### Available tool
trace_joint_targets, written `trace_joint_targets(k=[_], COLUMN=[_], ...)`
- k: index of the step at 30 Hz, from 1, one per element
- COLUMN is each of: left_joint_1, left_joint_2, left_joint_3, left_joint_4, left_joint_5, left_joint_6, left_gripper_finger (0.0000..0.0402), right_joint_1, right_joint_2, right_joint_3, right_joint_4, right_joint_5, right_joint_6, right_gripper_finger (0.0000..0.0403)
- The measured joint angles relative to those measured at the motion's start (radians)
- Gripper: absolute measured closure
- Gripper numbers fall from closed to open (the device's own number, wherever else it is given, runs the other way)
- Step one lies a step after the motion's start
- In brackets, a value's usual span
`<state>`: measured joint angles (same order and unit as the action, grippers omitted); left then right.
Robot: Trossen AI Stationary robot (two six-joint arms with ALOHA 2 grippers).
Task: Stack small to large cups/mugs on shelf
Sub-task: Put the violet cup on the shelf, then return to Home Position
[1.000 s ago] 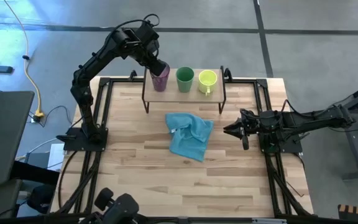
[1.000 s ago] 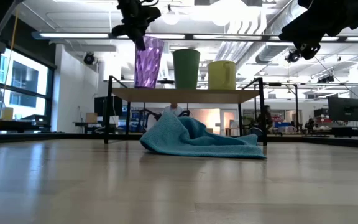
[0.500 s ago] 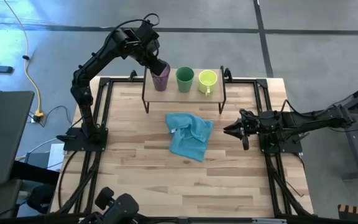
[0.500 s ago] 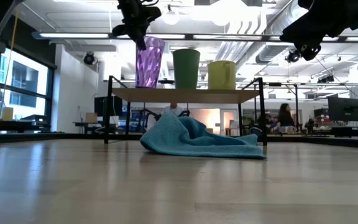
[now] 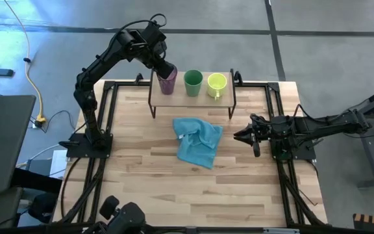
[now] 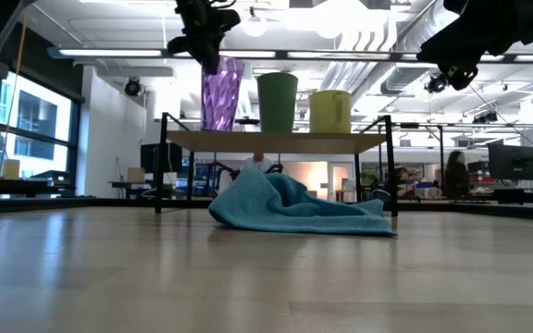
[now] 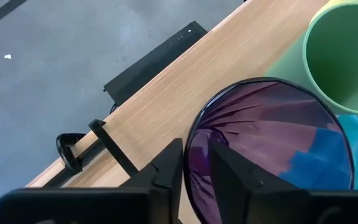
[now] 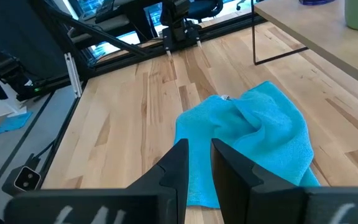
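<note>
On the low shelf point(image 5: 193, 104) stand, from left to right, a translucent purple tumbler point(image 5: 168, 82), a green cup point(image 5: 193, 82) and a yellow-green mug point(image 5: 216, 84), each on its base. My left gripper point(image 5: 163, 70) is at the tumbler's top, opening at its rim; it also shows in the low view point(image 6: 207, 51). My right gripper point(image 5: 241, 136) hangs slightly open and empty above the table's right side, right of the light blue cloth point(image 5: 198, 141). My left gripper has let go of the purple tumbler's rim on its far left side point(image 7: 190, 144), with one finger point(image 7: 229, 171) inside the tumbler and one finger point(image 7: 166, 171) outside. The fingers come from above, slanting down. The tumbler stands upright on the shelf's left end point(image 6: 218, 128).
The light blue cloth point(image 6: 294, 205) lies crumpled on the table in front of the shelf; it also shows in the right wrist view point(image 8: 253, 143). Black frame rails point(image 5: 109, 123) run along the table's left and right edges. A person point(image 6: 455, 176) shows in the room behind.
</note>
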<state>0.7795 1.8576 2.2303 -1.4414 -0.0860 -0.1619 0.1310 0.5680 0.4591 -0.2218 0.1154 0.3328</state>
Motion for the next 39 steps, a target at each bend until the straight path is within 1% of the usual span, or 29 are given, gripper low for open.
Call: trace_joint_targets(k=[5,18,31,39], left_joint_1=[0.000,0.000,0.000,-0.001], left_joint_2=[0.000,0.000,0.000,0.031], left_joint_3=[0.000,0.000,0.000,0.000], left_joint_4=[0.000,-0.004,-0.006,-0.037], left_joint_5=[0.018,0.018,0.015,0.015], left_joint_6=[0.000,0.000,0.000,-0.003], left_gripper_finger=[0.0314,0.0277,0.0210,0.0171], right_joint_1=[0.000,0.000,0.000,0.000], right_joint_2=[0.000,0.000,0.000,0.000], right_joint_3=[0.000,0.000,0.000,0.000], right_joint_4=[0.000,0.000,0.000,0.001], right_joint_5=[0.000,0.001,0.001,0.002], right_joint_6=[0.003,0.007,0.007,0.007], right_gripper_finger=[0.0346,0.0346,0.0346,0.0346])
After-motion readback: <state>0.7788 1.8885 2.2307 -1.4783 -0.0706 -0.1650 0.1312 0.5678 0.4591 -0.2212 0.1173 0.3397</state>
